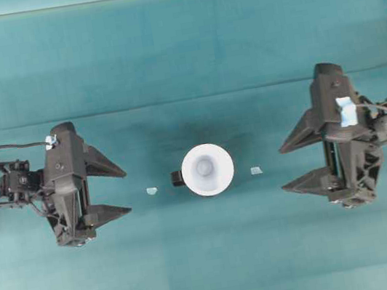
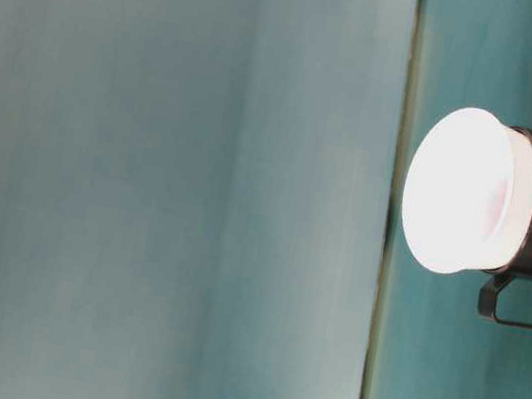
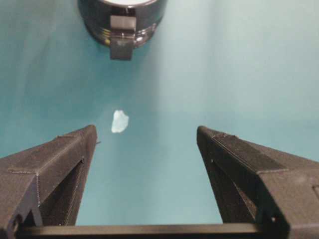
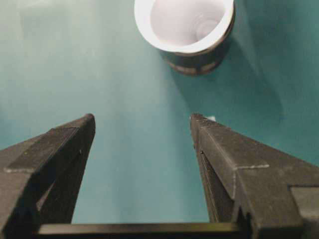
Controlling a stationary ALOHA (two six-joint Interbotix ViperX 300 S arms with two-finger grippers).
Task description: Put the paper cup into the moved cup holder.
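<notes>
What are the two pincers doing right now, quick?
Left pincer: open, holding nothing.
Right pincer: open, holding nothing.

Teal cloth (image 1: 180,59) covers the table. Two small pale scraps on it: one (image 1: 151,190) left, one (image 1: 256,170) right.
</notes>
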